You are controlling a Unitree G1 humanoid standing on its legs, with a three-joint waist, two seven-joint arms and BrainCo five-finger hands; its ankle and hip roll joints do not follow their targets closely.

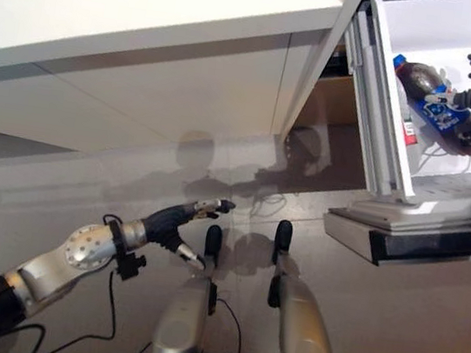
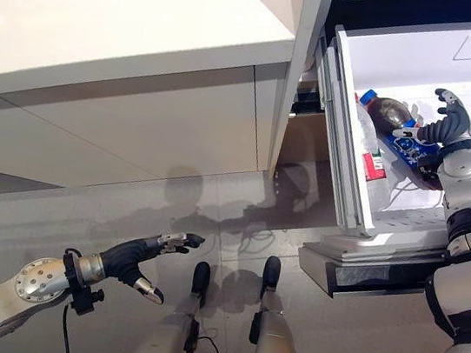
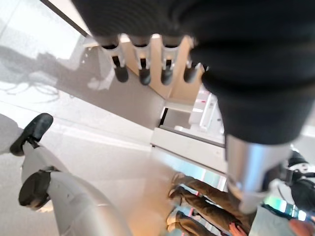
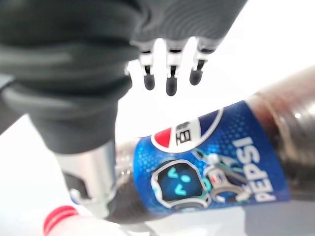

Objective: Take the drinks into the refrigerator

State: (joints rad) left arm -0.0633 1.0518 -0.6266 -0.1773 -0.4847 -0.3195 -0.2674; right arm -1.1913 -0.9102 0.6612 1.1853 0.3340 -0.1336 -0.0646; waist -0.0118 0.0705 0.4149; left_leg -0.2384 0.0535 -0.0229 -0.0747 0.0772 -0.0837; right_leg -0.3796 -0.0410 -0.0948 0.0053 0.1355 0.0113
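The cola bottle (image 2: 399,134), dark with a blue label and a blue cap, lies tilted inside the white refrigerator compartment (image 2: 428,54) at the upper right of the head views, its cap end pointing up and toward the compartment's left wall. Just below its cap end, against that same wall, sits a second, clear bottle with a red label (image 2: 372,163). The right robot hand (image 2: 448,121) is up at the cola bottle's far end, with its fingers reaching above the bottle and its thumb beside the label. In the right wrist view the fingers (image 4: 170,78) stand straight and spread over the label without curling round the bottle (image 4: 211,167), and the thumb (image 4: 93,172) lies alongside the bottle's dark body; whether the thumb actually touches it I cannot tell. A red-and-white cap or label edge (image 4: 61,219) shows at the corner of that view, near the bottle.

The compartment is a drawer pulled straight out, with its side wall and slide rail on the left side, and a grey drawer or ledge (image 1: 403,231) juts out below the compartment. To the left of the refrigerator runs a white desk (image 1: 135,13) with plain white fronts beneath it.

The left robot hand (image 1: 178,221) hangs low over the pale floor (image 1: 85,182), well apart from the refrigerator, fingers loosely extended and holding nothing. The left wrist view shows its fingers (image 3: 142,73) straight in a row, with a person's legs (image 3: 206,201) standing on the floor beyond them.
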